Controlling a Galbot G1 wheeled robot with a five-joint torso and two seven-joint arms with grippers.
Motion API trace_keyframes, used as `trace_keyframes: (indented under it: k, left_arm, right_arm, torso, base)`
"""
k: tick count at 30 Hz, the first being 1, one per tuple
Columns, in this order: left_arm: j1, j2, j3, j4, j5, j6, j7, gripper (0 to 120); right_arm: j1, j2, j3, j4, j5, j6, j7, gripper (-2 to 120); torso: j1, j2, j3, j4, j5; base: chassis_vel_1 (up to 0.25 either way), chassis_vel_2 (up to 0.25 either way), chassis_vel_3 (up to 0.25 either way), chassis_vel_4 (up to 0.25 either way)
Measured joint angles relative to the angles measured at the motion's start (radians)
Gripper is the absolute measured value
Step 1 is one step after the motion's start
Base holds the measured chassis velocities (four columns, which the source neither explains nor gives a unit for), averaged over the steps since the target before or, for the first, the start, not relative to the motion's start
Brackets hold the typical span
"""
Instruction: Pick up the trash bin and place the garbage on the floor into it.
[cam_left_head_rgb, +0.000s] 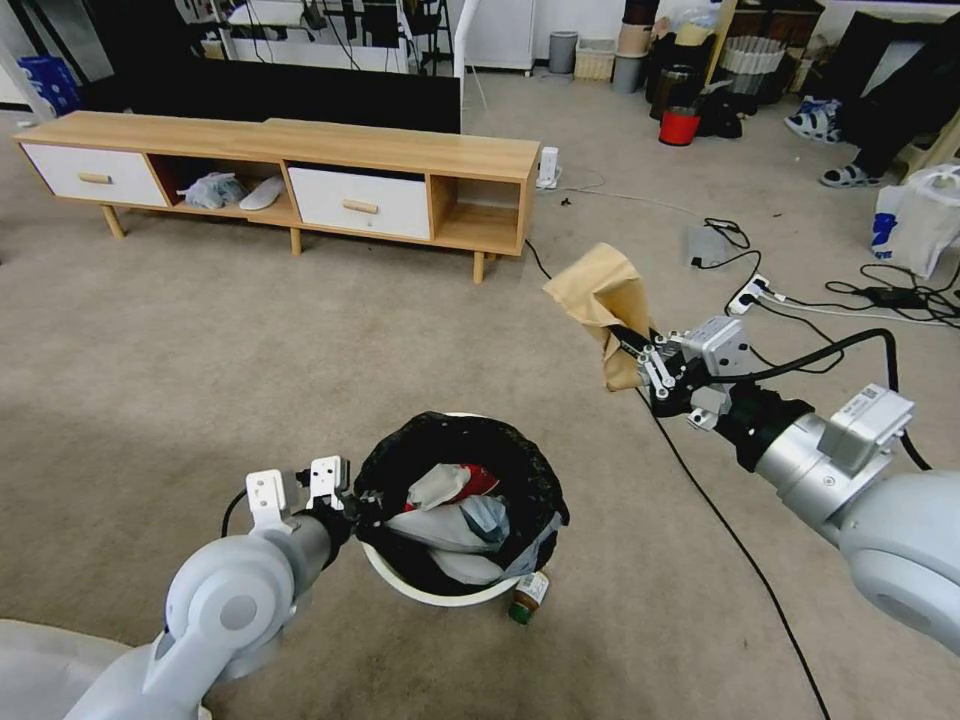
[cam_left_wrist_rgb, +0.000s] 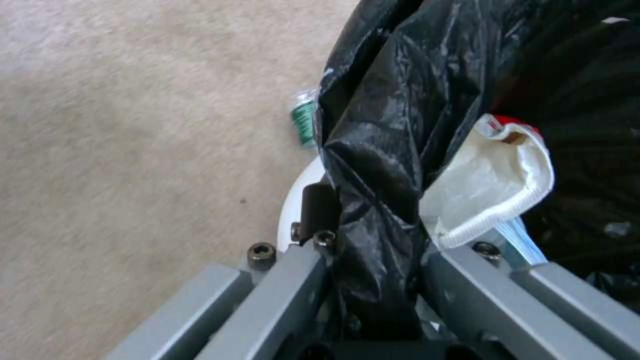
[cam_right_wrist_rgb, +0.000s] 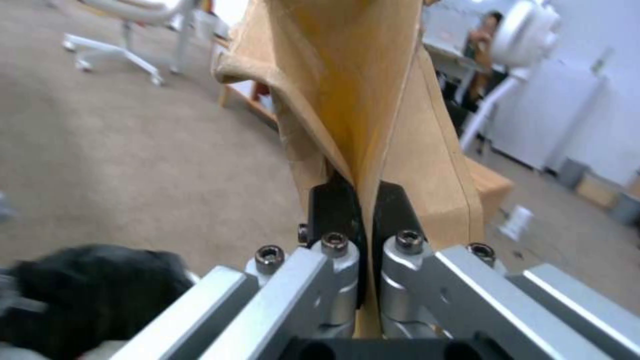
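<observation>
The trash bin (cam_left_head_rgb: 440, 592) is round and white with a black bag folded over its rim, and it sits low in the centre of the head view. My left gripper (cam_left_head_rgb: 352, 500) is shut on its left rim; the left wrist view shows the bag (cam_left_wrist_rgb: 387, 125) pinched between the fingers (cam_left_wrist_rgb: 319, 202). Inside lie a red packet (cam_left_head_rgb: 472, 480) and pale crumpled tissues (cam_left_head_rgb: 450, 525). My right gripper (cam_left_head_rgb: 640, 358) is shut on a crushed tan paper bag (cam_left_head_rgb: 600, 295), held in the air up and to the right of the bin. A small bottle (cam_left_head_rgb: 527, 596) lies on the floor against the bin.
A long wooden cabinet (cam_left_head_rgb: 300, 170) stands across the back. A black cable (cam_left_head_rgb: 740, 550) runs over the carpet under my right arm. A power strip (cam_left_head_rgb: 752, 293), more cables, a white bag (cam_left_head_rgb: 915, 225) and a red bucket (cam_left_head_rgb: 680, 125) sit at the right and far back.
</observation>
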Motion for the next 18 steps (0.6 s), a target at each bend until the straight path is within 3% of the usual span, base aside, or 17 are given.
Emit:
trace_keyframes:
  k: [4, 9, 18]
  left_arm:
    - [-0.034, -0.007, 0.029, 0.009, -0.014, 0.003, 0.003, 0]
    - [-0.097, -0.036, 0.101, 0.038, -0.019, 0.007, 0.013, 0]
    - [-0.167, -0.072, 0.159, 0.057, -0.051, 0.008, -0.009, 0]
  right_arm:
    - [0.003, -0.009, -0.004, 0.003, -0.001, 0.042, -0.049, 0]
    - [0.000, -0.016, -0.017, 0.015, 0.019, 0.100, -0.135, 0]
    - [-0.026, -0.004, -0.040, 0.015, 0.044, 0.131, -0.208, 0]
  torso:
    - [0.000, 0.000, 0.000, 0.0000, -0.0001]
    - [0.000, 0.000, 0.000, 0.0000, 0.0000]
    - [0.000, 0.000, 0.000, 0.0001, 0.0000]
  base:
    - [0.000, 0.000, 0.000, 0.000]
    - [0.000, 0.000, 0.000, 0.000]
    - [0.000, 0.000, 0.000, 0.000]
